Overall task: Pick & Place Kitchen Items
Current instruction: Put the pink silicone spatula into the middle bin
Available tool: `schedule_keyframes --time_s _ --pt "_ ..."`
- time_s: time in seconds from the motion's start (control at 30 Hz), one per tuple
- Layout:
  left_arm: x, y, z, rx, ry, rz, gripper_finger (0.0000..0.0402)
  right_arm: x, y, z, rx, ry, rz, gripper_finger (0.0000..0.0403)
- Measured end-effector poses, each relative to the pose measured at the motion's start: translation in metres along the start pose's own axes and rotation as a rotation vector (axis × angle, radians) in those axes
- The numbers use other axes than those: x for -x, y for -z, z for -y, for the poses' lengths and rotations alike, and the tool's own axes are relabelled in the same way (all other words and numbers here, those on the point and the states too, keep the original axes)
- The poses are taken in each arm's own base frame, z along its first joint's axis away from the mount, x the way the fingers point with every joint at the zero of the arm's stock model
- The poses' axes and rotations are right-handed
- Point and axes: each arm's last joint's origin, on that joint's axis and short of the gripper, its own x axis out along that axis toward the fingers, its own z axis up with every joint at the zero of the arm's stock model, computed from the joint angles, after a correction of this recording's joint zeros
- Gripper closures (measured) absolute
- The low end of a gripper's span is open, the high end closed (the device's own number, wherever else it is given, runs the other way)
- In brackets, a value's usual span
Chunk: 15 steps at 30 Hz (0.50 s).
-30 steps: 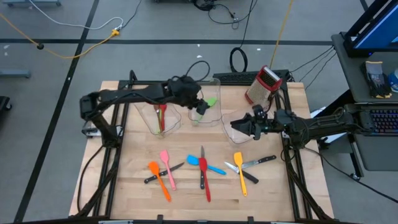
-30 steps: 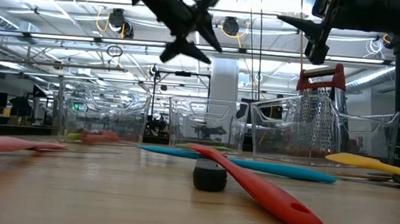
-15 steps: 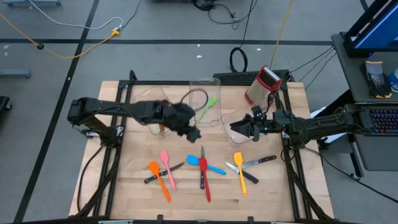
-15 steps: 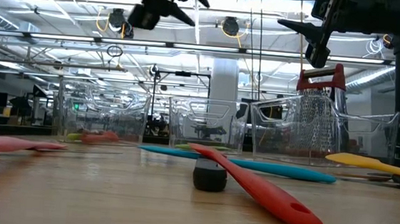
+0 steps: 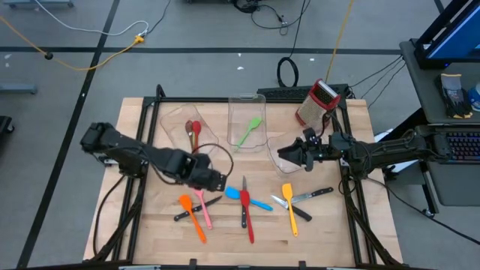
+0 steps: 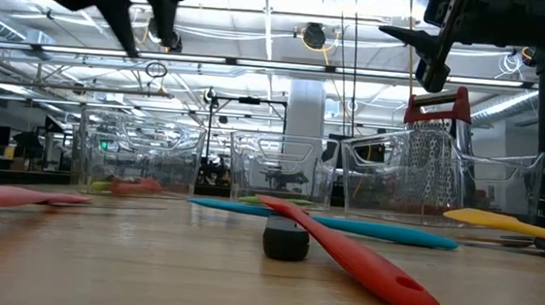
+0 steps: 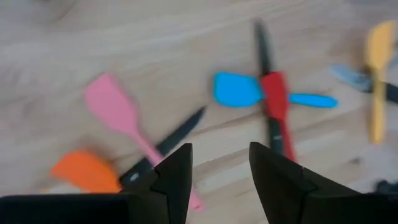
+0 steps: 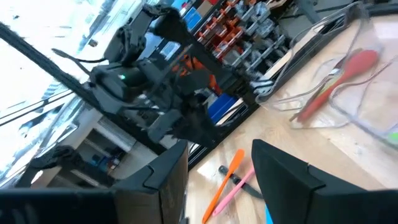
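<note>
Several utensils lie flat on the table's near half: an orange spatula [image 5: 192,217], a pink spatula [image 5: 201,201], a blue spatula [image 5: 246,197], a red spatula [image 5: 247,217], a yellow spatula [image 5: 290,207] and black-handled knives [image 5: 309,196]. My left gripper [image 5: 216,182] hovers part open well above the pink spatula [image 7: 117,111] and a black knife [image 7: 169,144], touching nothing. My right gripper [image 5: 289,154] waits part open over the right bin [image 5: 279,142]. A green spatula [image 5: 250,129] lies in the middle bin. A red spoon [image 5: 196,132] and a brown spoon [image 5: 188,131] lie in the left bin.
Three clear bins stand in a row along the table's far side, left bin [image 5: 177,120], middle bin [image 5: 247,98] and the right one. A red-topped box grater [image 5: 316,102] stands at the far right corner. Bare wood shows along the near edge [image 5: 240,251].
My left gripper has drawn back from over the middle bin toward the table's near edge and left, and now stands above the pink spatula. The green spatula stays in the middle bin. The right arm has kept still.
</note>
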Motion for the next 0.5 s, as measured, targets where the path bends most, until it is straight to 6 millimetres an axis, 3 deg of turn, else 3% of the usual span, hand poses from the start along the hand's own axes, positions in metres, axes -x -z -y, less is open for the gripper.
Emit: schedule_keyframes --time_s 0.3,0.5 --pt "-0.019 0.032 0.003 0.161 -0.045 -0.064 0.0241 0.0 0.001 0.0 0.0 -0.014 -0.021 0.0232" --pt "-0.041 0.045 0.004 0.166 -0.131 -0.107 0.0241 0.0 0.001 0.0 -0.001 -0.008 -0.026 0.0232"
